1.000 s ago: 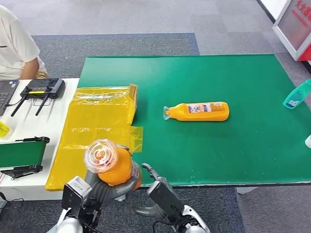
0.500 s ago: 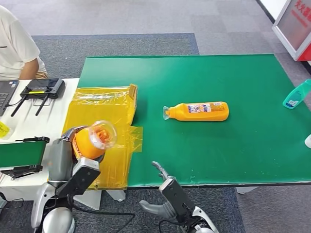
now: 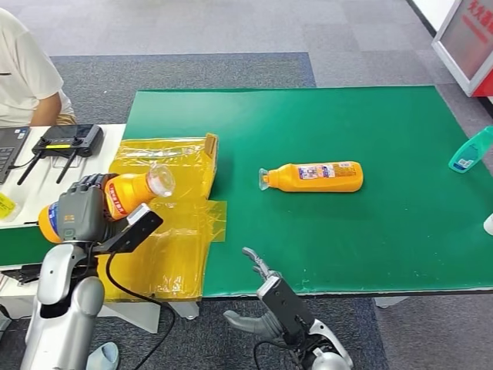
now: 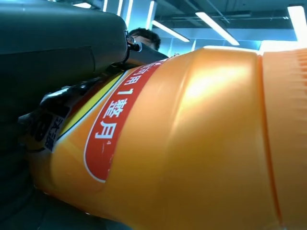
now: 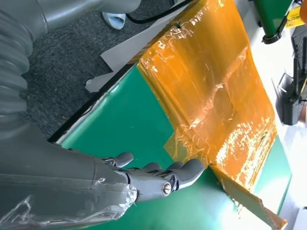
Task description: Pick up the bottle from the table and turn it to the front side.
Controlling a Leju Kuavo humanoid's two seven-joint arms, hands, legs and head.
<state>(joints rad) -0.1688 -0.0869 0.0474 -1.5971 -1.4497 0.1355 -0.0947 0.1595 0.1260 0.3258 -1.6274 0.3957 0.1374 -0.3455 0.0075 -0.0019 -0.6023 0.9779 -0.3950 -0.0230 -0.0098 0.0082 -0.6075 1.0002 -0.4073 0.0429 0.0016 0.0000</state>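
My left hand (image 3: 82,212) grips an orange bottle (image 3: 119,196) lying roughly level over the yellow plastic sheet (image 3: 169,208), its clear cap (image 3: 161,180) pointing right. Up close, the bottle (image 4: 173,143) shows a red label with white characters, and the left hand (image 4: 54,52) wraps its near end. A second orange bottle (image 3: 313,176) lies on its side mid-table on the green mat (image 3: 360,239), cap to the left. My right hand (image 3: 273,297) hangs low at the table's front edge, fingers apart and holding nothing; its wrist view shows the right hand (image 5: 159,175) over the mat's corner.
A teal bottle (image 3: 470,149) lies at the mat's right edge. On the white side table (image 3: 87,185) are a black controller (image 3: 68,141), a laptop corner and a green-topped stand (image 3: 35,243). A person in a white shirt (image 3: 26,73) sits at far left.
My left hand has swung the bottle left and up, tipping it from cap-toward-camera to lying level with the cap pointing right. The right hand has drifted slightly right and up.
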